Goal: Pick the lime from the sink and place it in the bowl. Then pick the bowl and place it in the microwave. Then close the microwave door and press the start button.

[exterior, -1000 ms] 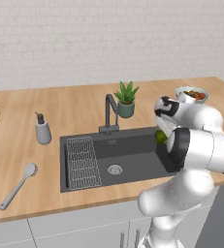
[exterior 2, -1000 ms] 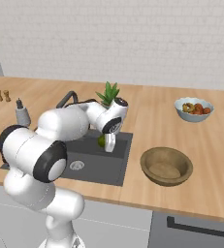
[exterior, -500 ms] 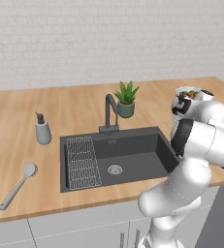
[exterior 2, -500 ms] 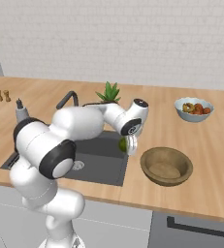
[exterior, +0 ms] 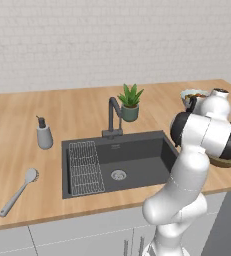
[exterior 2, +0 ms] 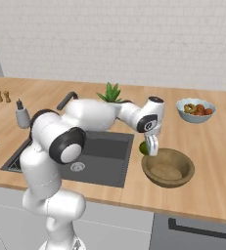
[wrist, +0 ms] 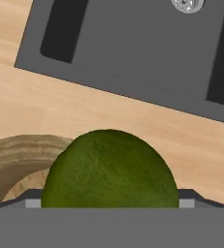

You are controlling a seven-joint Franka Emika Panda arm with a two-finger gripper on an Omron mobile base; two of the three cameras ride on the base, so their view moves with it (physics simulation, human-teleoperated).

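The jaws hold the lime (exterior 2: 144, 147) between them, spread about as wide as the fruit, with the gripper (exterior 2: 151, 146) pointing down just over the left rim of the bowl (exterior 2: 168, 167). In the hand view the lime (wrist: 109, 169) sits close against the camera, the bowl's brown rim (wrist: 21, 150) curving in beside it and the sink (wrist: 147, 53) lying beyond a strip of bare wood. The lime hangs above the tabletop (exterior 2: 207, 180), between the sink (exterior 2: 107, 158) and the bowl, clear of the basin. From the left base view the arm hides the gripper; the sink (exterior: 137, 160) shows its wire rack (exterior: 85, 167) and round drain (exterior: 118, 175), with the faucet (exterior: 113, 117) and a potted plant (exterior: 130, 103) behind it. A soap dispenser (exterior: 44, 133) and a brush (exterior: 19, 191) lie left of the basin. A pale bowl of red-orange food (exterior 2: 195, 109) stands well apart, further back on the tabletop.
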